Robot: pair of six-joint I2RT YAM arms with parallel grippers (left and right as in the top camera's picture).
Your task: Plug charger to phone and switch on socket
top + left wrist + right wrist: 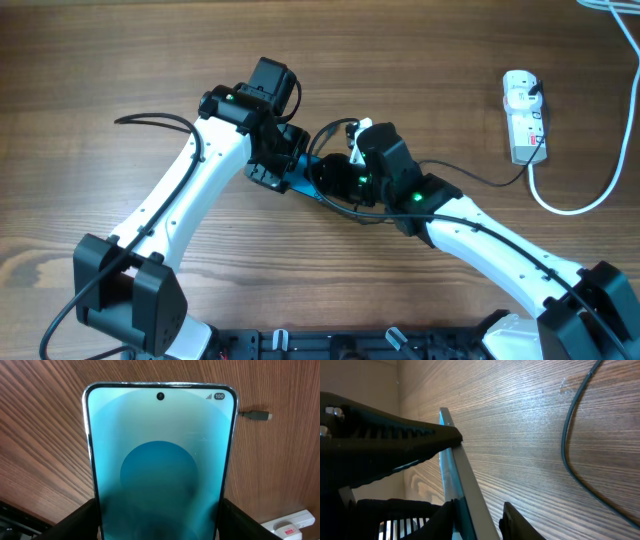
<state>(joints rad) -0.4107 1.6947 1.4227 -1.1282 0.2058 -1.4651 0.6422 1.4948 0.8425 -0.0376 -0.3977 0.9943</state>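
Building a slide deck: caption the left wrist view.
Left gripper holds the phone by its edges; charger's plug lies unconnected on the table.

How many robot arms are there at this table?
2. The left arm reaches in from the lower left of the overhead view, the right arm from the lower right; both meet at the phone mid-table. None seems hidden.
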